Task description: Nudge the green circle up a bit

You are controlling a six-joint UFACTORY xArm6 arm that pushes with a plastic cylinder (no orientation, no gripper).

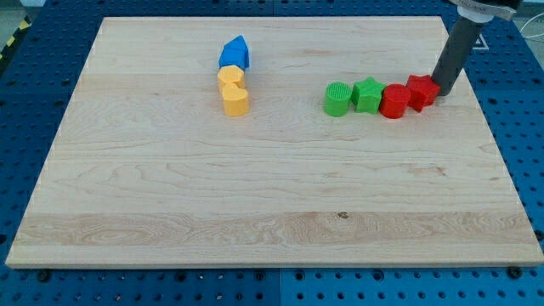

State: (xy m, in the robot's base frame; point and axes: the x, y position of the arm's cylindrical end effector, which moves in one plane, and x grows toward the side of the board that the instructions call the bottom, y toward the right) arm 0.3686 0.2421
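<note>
The green circle [337, 99] sits right of the board's middle, at the left end of a row of touching blocks. To its right come a green star [368, 93], a red round block [394, 101] and a red star [422, 90]. My tip [444, 92] is at the right end of this row, against the red star's right side, far from the green circle. The dark rod slants up to the view's top right.
A blue block [235, 53] lies at upper centre-left, with a yellow hexagon [230, 78] and a yellow heart-like block [235, 99] just below it. The wooden board [255, 204] lies on a blue perforated table.
</note>
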